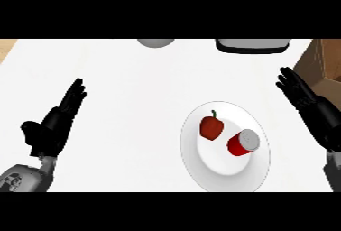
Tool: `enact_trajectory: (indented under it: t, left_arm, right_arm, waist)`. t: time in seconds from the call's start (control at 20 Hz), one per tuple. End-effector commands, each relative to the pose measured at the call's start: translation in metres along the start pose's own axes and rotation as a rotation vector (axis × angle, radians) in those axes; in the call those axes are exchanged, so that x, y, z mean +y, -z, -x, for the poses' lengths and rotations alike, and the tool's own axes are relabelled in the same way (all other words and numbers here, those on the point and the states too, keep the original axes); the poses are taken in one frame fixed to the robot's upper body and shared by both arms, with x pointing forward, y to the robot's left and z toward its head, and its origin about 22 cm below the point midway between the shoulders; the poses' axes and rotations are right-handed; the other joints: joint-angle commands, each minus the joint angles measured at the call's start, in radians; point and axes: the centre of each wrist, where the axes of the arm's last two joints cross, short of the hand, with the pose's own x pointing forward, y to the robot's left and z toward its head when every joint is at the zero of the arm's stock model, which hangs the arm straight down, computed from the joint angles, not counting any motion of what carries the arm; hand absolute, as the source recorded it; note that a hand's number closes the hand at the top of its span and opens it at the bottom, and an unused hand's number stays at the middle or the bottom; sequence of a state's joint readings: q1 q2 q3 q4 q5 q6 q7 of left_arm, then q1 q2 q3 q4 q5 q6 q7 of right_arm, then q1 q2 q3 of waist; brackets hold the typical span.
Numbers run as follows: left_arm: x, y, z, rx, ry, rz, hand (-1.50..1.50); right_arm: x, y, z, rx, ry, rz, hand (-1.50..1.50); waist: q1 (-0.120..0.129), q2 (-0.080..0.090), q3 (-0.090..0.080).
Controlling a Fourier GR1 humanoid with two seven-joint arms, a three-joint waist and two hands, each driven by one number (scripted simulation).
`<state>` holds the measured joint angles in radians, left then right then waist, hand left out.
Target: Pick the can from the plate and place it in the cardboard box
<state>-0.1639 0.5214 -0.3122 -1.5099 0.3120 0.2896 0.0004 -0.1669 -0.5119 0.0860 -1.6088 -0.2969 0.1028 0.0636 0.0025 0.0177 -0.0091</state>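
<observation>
Head view: looking steeply down on the white desk (120, 90), both forearms coming in from the lower edge.
Left hand (57, 124): showing at the view's left, its fingers (75, 95) lying straight and close together, pointing up the desk, holding nothing.
Right hand (313, 110): showing at the view's right edge, its fingers (290, 81) stretching out straight and slightly fanned, holding nothing.
Plate (200, 158): white, sitting on the desk to the left of and below the right fingers, well apart from the left fingers.
Can (243, 143): red with a grey top, standing on the plate's right half, tilting a little, apart from the right fingers and below them.
Pepper (212, 127): red with a green stem, lying on the plate just beside the can, on its upper left.
Cardboard box (323, 67): brown, showing only partly at the upper right corner, just beyond the right fingertips; part of its inside is showing.
Far edge: a grey round thing (156, 42) and a dark-rimmed object (253, 45) sitting well beyond both sets of fingers.
</observation>
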Motion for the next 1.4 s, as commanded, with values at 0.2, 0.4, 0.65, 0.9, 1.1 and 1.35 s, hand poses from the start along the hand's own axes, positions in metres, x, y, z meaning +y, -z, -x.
enact_trajectory:
  t: [0.2,0.4,0.65,0.9,1.1,1.35]
  left_arm:
    - [0.024,-0.008,0.020,0.051,0.185,-0.040,0.00]
    - [0.017,-0.018,0.034,0.078,0.203,-0.014,0.00]
    - [0.013,-0.009,0.038,0.077,0.211,0.003,0.00]
    - [0.006,-0.017,0.054,0.097,0.224,0.014,0.00]
    - [0.017,-0.005,0.049,0.100,0.242,0.032,0.00]
    - [-0.001,0.004,0.050,0.077,0.229,0.026,0.00]
  right_arm:
    - [-0.049,-0.047,0.032,-0.498,0.054,0.187,-1.50]
    - [-0.076,-0.095,0.089,-0.367,-0.020,0.638,-1.50]
    - [-0.084,-0.120,0.104,-0.754,-0.125,0.450,-1.50]
    - [-0.080,-0.170,0.112,-0.638,-0.462,0.270,-1.50]
    - [-0.067,-0.204,0.106,-0.541,-0.540,0.220,-1.50]
    - [-0.053,-0.210,0.055,-0.462,-0.607,0.162,-1.50]
  waist:
    - [-0.066,-0.019,0.024]
    - [-0.061,0.000,0.023]
    - [-0.048,-0.006,0.018]
    - [-0.034,-0.017,0.009]
    - [-0.030,-0.019,0.008]
    - [-0.024,-0.019,0.007]
